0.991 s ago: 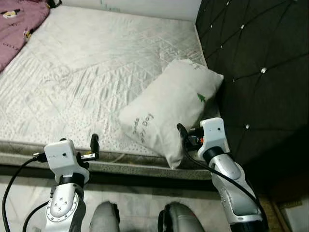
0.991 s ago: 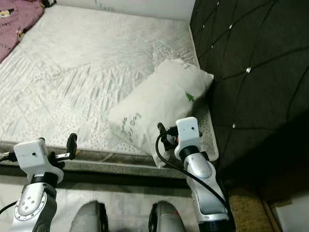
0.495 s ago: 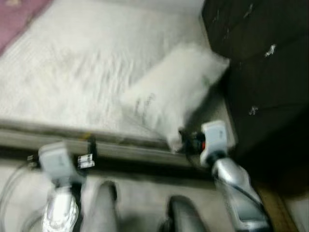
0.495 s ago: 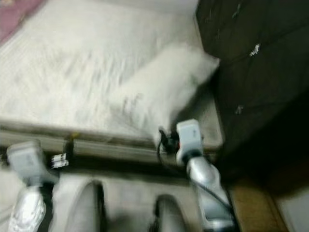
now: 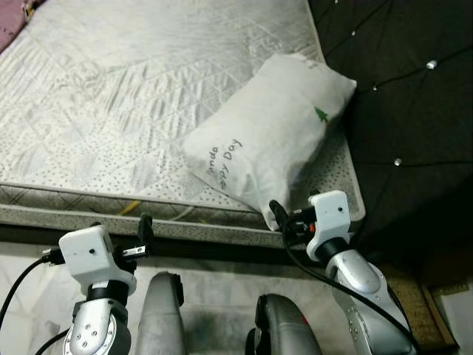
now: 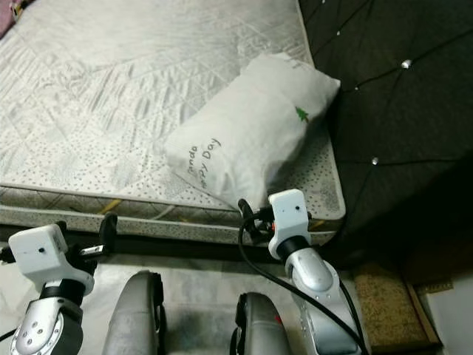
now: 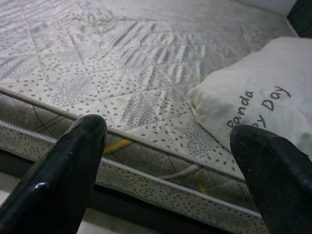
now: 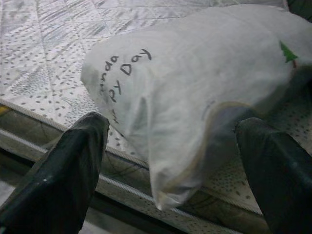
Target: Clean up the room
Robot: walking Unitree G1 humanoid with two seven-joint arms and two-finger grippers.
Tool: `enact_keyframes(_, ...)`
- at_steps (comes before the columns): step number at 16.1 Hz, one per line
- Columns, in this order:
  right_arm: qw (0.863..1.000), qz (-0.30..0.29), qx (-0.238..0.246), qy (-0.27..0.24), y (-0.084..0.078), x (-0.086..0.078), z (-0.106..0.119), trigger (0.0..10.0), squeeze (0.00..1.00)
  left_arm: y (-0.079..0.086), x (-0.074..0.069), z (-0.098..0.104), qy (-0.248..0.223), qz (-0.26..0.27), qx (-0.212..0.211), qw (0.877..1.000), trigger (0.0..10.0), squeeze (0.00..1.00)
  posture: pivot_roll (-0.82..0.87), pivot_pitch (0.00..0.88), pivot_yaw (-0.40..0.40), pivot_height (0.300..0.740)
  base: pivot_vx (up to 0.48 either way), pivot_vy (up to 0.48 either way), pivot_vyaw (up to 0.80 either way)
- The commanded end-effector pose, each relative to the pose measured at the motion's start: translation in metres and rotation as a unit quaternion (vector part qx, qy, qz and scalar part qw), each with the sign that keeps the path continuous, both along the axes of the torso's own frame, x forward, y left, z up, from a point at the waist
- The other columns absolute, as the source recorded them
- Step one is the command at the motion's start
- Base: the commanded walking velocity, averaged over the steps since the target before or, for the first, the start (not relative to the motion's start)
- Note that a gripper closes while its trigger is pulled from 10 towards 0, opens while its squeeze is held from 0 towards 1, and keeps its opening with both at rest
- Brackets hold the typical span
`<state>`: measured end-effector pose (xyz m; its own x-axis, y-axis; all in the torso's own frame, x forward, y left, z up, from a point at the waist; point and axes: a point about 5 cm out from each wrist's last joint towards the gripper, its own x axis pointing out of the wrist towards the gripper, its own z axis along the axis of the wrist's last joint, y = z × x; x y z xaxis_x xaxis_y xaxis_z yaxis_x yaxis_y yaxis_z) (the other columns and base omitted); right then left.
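A white pillow (image 5: 270,144) with "Panda Day" lettering and a small green tree lies slantwise on the bare quilted mattress (image 5: 111,96). It sits near the front right corner, with its far end against the dark headboard. My right gripper (image 5: 276,216) is open, level with the mattress edge and just short of the pillow's near corner (image 8: 165,146). In its wrist view both black fingers (image 8: 73,165) stand wide apart on either side of that corner. My left gripper (image 5: 145,231) is open too, in front of the mattress side (image 7: 146,170), holding nothing.
A dark tufted headboard (image 5: 414,96) rises along the right side of the bed. A brown mat (image 5: 421,310) lies on the floor at the lower right. A corner of purple blanket (image 5: 7,9) shows at the far left. My knees (image 5: 166,318) are over pale floor.
The whole picture has shifted and sharpened after a blurred moment, so the camera moved. Both grippers now sit lower, at the mattress edge. The pillow lies as before.
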<state>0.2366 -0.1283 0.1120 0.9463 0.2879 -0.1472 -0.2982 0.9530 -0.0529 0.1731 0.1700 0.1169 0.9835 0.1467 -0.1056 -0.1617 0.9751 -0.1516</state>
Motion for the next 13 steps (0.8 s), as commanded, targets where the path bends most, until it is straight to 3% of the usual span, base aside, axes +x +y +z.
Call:
enact_keyframes(1,1.000,-0.007,0.000,0.002,-0.0032,-0.0032,0.0018,10.0,0.00,-0.0017,-0.0019,0.0022,0.001,0.000,-0.003,1.000,10.0,0.00,0.00,0.227,-0.103,0.644,0.352,0.000,0.00)
enact_keyframes(6,1.000,-0.010,0.002,0.012,-0.0029,-0.0060,0.0025,10.0,0.00,-0.0039,-0.0020,0.0009,0.011,-0.006,-0.011,1.000,10.0,0.00,0.00,0.234,-0.098,0.644,0.360,0.000,0.00)
enact_keyframes(13,1.000,-0.020,0.016,0.004,-0.0004,-0.0032,0.0019,10.0,0.00,-0.0021,-0.0010,-0.0047,0.023,0.004,0.017,1.000,10.0,0.00,0.02,0.174,-0.072,0.644,0.000,0.000,0.00)
